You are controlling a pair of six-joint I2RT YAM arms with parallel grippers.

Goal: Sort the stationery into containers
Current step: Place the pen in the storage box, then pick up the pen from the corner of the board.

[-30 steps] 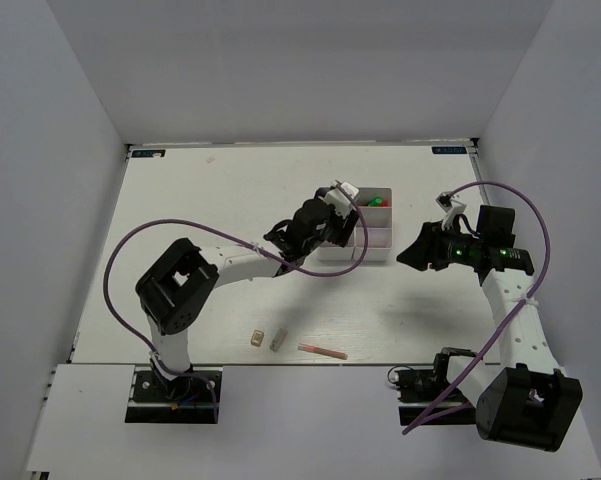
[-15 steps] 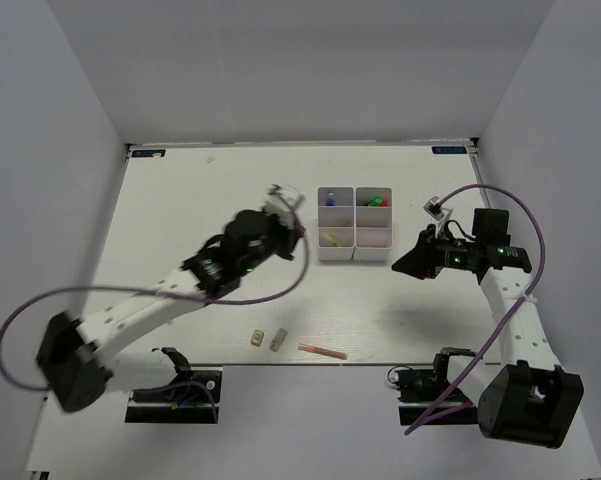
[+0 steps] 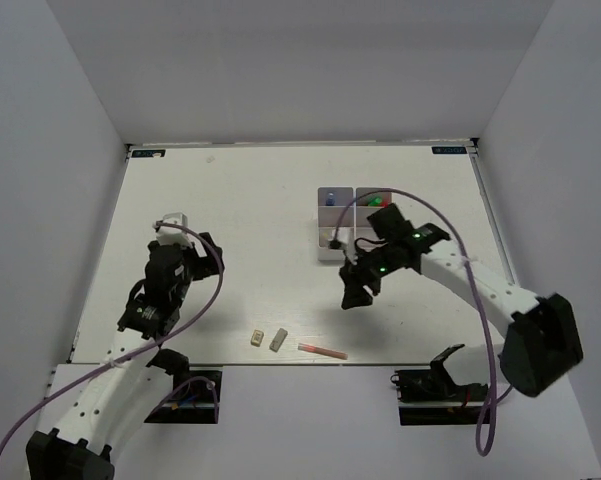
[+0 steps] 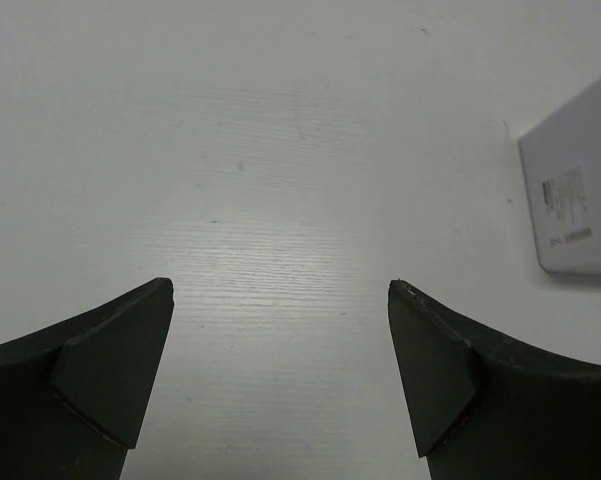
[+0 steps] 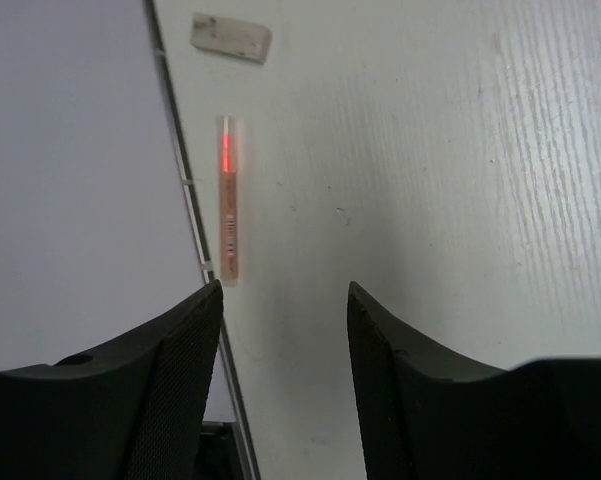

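Both arms have shifted: the left gripper (image 4: pixel 280 295) has pulled away from the containers (image 3: pixel 354 192) to the left part of the table (image 3: pixel 240 200), and the right gripper (image 5: pixel 283 290) has crossed from the containers' right side to their near side. Lying close to the table's near edge is the pink pen (image 3: pixel 322 351), with a grey eraser (image 3: pixel 278 341) just left of it and a beige eraser (image 3: pixel 257 338) beyond that. The right arm (image 3: pixel 450 268) covers the near compartments; the far ones show coloured stationery (image 3: pixel 377 201). The right jaws stand partly apart and empty, over bare tabletop between the containers and the pen. The left jaws are spread wide, holding nothing. The pen's long axis runs along the near edge, its right end slightly closer to that edge.
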